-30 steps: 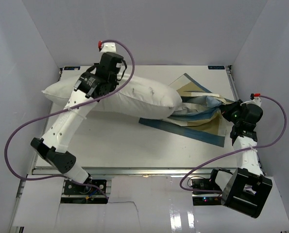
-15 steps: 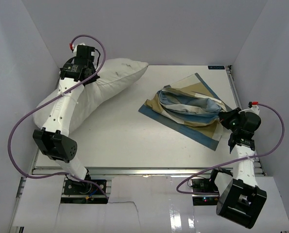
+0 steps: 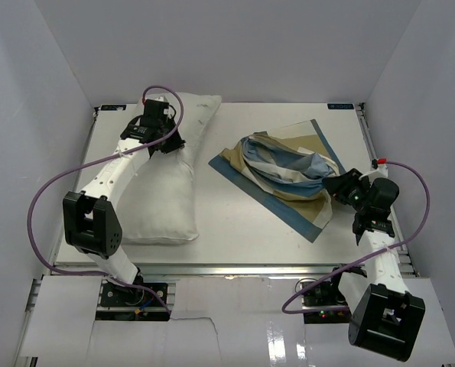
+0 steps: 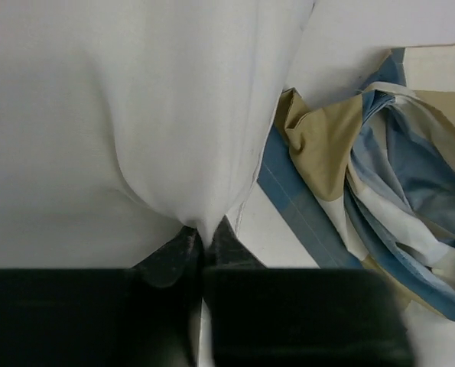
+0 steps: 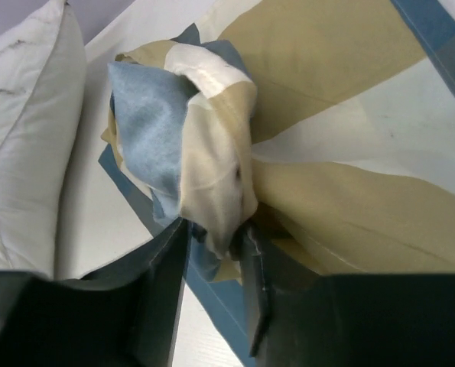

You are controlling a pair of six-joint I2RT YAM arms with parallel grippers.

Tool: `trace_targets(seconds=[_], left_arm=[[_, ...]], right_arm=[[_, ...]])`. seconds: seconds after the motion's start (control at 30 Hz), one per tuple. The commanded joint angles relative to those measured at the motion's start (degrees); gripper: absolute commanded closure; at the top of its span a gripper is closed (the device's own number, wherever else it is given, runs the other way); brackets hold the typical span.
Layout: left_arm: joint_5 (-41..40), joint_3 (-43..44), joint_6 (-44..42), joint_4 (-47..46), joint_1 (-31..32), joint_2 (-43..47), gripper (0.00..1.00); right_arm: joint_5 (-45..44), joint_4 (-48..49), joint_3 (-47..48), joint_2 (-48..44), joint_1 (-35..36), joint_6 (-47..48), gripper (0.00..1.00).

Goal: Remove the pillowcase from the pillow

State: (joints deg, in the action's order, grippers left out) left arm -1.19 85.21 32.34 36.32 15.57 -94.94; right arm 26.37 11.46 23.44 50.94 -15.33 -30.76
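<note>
- Left claw is nearly closed, pinching the pillow fabric between its tips.
- Right claw stands partly open, a bunched fold of pillowcase between its fingers, the rest spreading ahead.

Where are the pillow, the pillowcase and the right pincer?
pillow [image 3: 162, 195], overhead view, the middle of its plain white face.
pillowcase [image 3: 284, 164], overhead view, the bunched blue and cream folds.
right pincer [image 5: 216, 252], right wrist view, the gap between its dark fingertips, fabric between them.
</note>
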Motion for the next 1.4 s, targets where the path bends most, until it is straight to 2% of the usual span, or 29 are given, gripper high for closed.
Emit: trace_targets(seconds=[0.0, 0.03, 0.07, 0.1, 0.13, 0.17, 0.2, 0.27, 0.3, 0.4, 0.43, 0.5, 0.53, 0.6, 0.67, 0.77, 0.87, 1.0, 1.1, 1.23, 1.37], left_arm=[[6.9, 1.3, -1.2, -6.7, 0.3, 2.0, 0.77], [7.6, 1.6, -1.9, -6.7, 0.3, 2.2, 0.64], [8.6, 2.1, -3.0, -6.7, 0.5, 2.9, 0.41], [9.2, 2.5, -3.3, -6.5, 0.5, 3.3, 0.33], [9.9, 3.5, -3.7, -6.4, 0.6, 4.0, 0.27], [11.2, 4.1, -4.1, -5.6, 0.8, 5.4, 0.22], [11.8, 4.8, -4.2, -4.6, 0.8, 6.1, 0.19], [11.8, 6.2, -4.5, -1.6, 1.7, 8.2, 0.14], [10.6, 5.2, -4.6, -0.4, 2.4, 12.3, 0.11], [7.6, -6.0, -3.8, -4.3, 5.6, 20.7, 0.07], [7.4, -11.4, -3.3, -4.8, 6.7, 25.7, 0.03], [8.7, -17.6, -0.8, -7.1, 7.8, 33.7, 0.02], [10.3, -25.5, -0.3, -9.0, 9.4, 36.8, 0.02], [14.3, -33.4, 1.9, -17.0, 10.6, 45.4, 0.02], [15.9, -40.9, 3.6, -21.4, 11.8, 49.7, 0.02], [18.8, -46.8, 6.5, -24.3, 12.8, 55.9, 0.02], [21.4, -50.5, 7.8, -26.9, 13.4, 62.4, 0.02], [22.5, -55.1, 8.0, -27.3, 13.6, 69.5, 0.02], [24.0, -58.6, 7.8, -28.1, 13.6, 73.4, 0.02], [25.3, -63.0, 7.4, -28.0, 13.5, 75.4, 0.02], [27.3, -63.6, 7.8, -29.5, 13.6, 76.1, 0.02]], right_arm=[[1.0, -0.4, 1.3, 0.0, 0.2, 2.1, 0.42], [1.1, -1.0, 1.9, -0.1, 0.2, 2.3, 0.36], [1.4, -1.6, 3.2, -0.2, 0.2, 2.5, 0.3], [1.9, -2.5, 3.8, -0.4, 0.1, 2.6, 0.2], [2.2, -4.2, 4.5, -1.0, 0.2, 2.9, 0.15], [2.4, -5.3, 6.0, -1.4, 0.2, 3.5, 0.06], [1.9, -6.7, 6.8, -1.9, 0.2, 4.0, 0.02], [1.7, -12.8, 8.7, -3.8, 0.3, 5.9, 0.08], [2.4, -14.9, 9.5, -4.8, 0.6, 6.8, 0.1], [3.0, -19.9, 9.4, -10.1, 2.1, 9.6, 0.1], [2.8, -22.6, 9.7, -12.8, 2.5, 10.6, 0.1], [1.5, -25.5, 11.0, -16.0, 4.4, 11.1, 0.1], [1.0, -26.8, 11.4, -17.2, 5.2, 10.9, 0.1], [-0.1, -28.2, 11.3, -20.6, 7.8, 10.6, 0.1], [-0.4, -30.3, 11.6, -22.3, 9.3, 11.5, 0.1], [2.7, -32.0, 12.2, -23.8, 10.1, 13.4, 0.1], [7.4, -32.3, 11.2, -23.8, 11.5, 15.5, 0.1], [7.0, -33.5, 10.4, -24.6, 15.3, 17.5, 0.1], [10.2, -32.9, 8.7, -26.0, 17.0, 17.1, 0.1], [10.9, -29.6, 5.6, -27.5, 17.0, 15.6, 0.1], [10.5, -28.1, 3.5, -27.2, 17.0, 14.6, 0.1]])
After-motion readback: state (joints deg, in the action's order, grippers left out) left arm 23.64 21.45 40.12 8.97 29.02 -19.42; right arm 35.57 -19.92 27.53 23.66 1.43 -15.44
